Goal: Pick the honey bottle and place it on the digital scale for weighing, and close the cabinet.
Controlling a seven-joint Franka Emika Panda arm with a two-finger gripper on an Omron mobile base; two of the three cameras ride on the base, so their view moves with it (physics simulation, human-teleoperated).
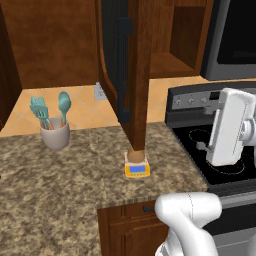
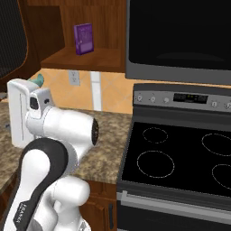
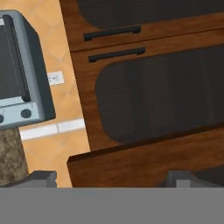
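Jaws [image 3: 109, 177] tips cropped, apparently released | cabinet [image 1: 132, 75] door ajar; hides honey bottle [image 1: 135, 155] top | digital scale [image 1: 137, 170] beneath

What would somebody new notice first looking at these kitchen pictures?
Probably the cabinet door, swung wide open over the granite counter, its edge hanging right above the honey bottle, which already sits on the digital scale. Next, the black stove to the right, and a cup of teal utensils at the counter's back left.

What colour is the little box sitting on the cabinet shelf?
Purple. The little box stands on the open shelf, clearest in the right base view.
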